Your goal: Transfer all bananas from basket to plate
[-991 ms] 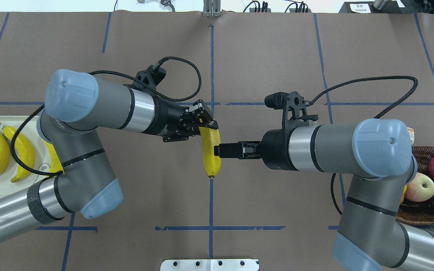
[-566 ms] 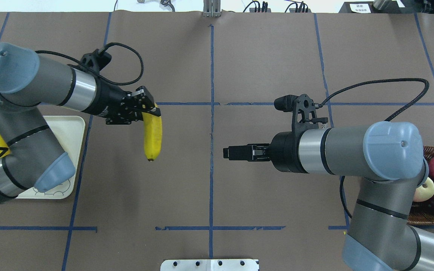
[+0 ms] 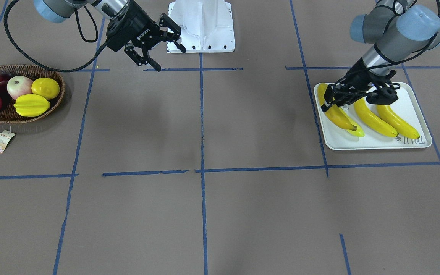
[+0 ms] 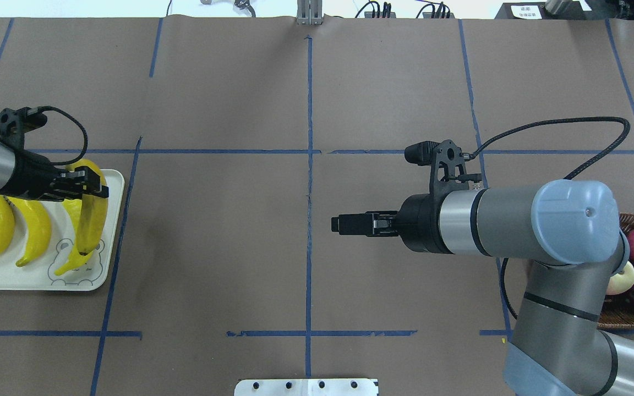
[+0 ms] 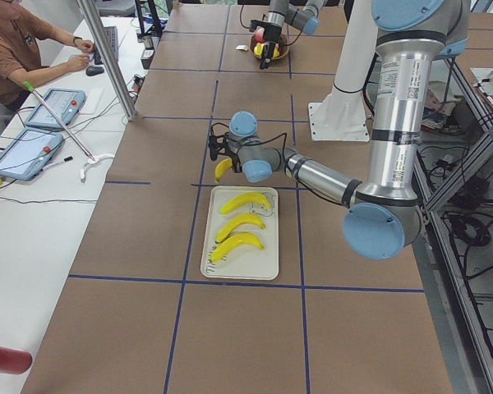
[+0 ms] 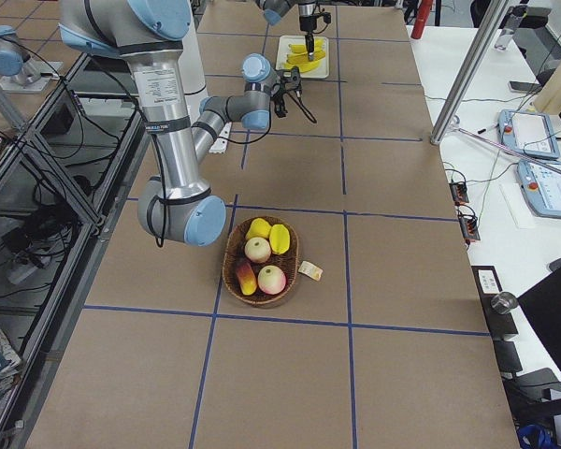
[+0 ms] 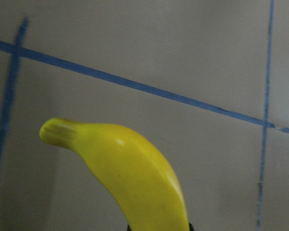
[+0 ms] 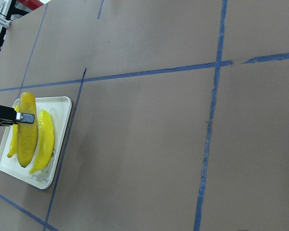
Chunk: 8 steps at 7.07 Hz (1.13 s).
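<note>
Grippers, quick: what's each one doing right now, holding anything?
Left gripper: shut on a banana.
Right gripper: open, empty.

Overhead exterior view: fixed high behind the robot, facing forward and down, covering the brown paper-covered table (image 4: 394, 82) with its blue tape lines.

Front-facing view: fixed across the table, looking steeply down, with the white robot base plate (image 3: 201, 26) at its top edge. These two views share the pale grey-white rectangular tray (image 4: 113, 220) and the dark brown woven wicker basket (image 3: 25, 69), on mirrored sides.

Left and right exterior views: raised, distant, at opposite table ends, looking along it. Both take in tray and basket.

Left wrist view: very close, with a glossy yellow banana (image 7: 135, 183) filling the foreground above the paper.

Right wrist view: oblique, farther off, reaching the same tray.
</note>
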Motion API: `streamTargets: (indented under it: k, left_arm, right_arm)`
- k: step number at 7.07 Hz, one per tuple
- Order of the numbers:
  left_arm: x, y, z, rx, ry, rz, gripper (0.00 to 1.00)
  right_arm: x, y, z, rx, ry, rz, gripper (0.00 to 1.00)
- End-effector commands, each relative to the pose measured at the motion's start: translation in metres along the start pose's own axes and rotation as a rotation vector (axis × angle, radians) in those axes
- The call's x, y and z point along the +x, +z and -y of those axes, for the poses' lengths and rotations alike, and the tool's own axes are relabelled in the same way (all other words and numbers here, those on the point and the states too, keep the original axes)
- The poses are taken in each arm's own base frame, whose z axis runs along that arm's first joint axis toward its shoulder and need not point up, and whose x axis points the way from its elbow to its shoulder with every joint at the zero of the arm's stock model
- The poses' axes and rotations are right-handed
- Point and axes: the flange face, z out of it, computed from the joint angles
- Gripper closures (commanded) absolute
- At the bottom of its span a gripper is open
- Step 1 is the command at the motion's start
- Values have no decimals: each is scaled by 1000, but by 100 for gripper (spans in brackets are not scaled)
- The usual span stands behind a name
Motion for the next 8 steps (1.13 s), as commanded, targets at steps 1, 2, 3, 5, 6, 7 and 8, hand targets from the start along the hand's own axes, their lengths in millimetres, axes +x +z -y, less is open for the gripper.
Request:
streamTargets:
  k: [1,2,3,5,6,7,8]
  left_arm:
    - [-37,-3,-6,-2,7,50,100]
    - [-45,2,-5,1,-2,68,100]
    - [-53,7,-3,33,-6,99,100]
    - [-67,16,-1,30,-22,127,100]
    - [-72,15,-3,28,-26,134,98]
    - [-77,17,-6,21,-29,141,82]
    - [-79,18,-7,18,-29,145,27]
  right_arm:
    - [1,1,0,-1,1,-3,0]
    - [3,2,0,0,2,-8,0]
    - [3,2,0,0,2,-8,0]
    - [2,2,0,0,1,-6,0]
    - [3,2,0,1,2,-8,0]
    - [7,2,-1,0,3,-14,0]
    - [8,2,-1,-1,3,-16,0]
